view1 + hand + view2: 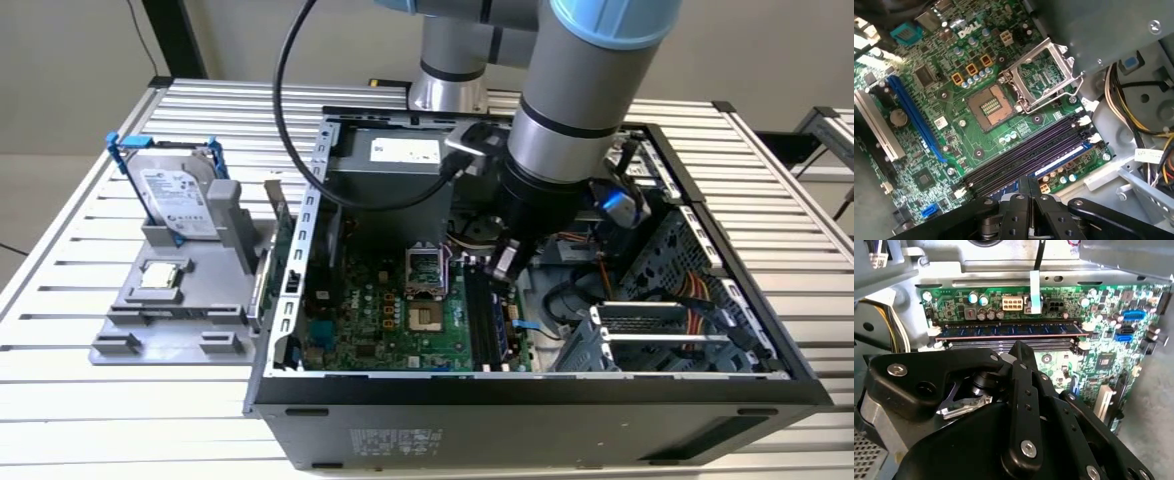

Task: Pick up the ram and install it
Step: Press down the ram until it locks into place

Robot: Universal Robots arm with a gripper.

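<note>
Pincer hovers beside ram seated in slot.

- The desk is built of pale, ribbed metal slats running across the exterior view.
- Behind it stands a plain beige wall, evenly lit.
- A dark upright post rises at the desk's far corner on the exterior view's left.
- Another slatted metal surface stands at the exterior view's right edge.
</note>
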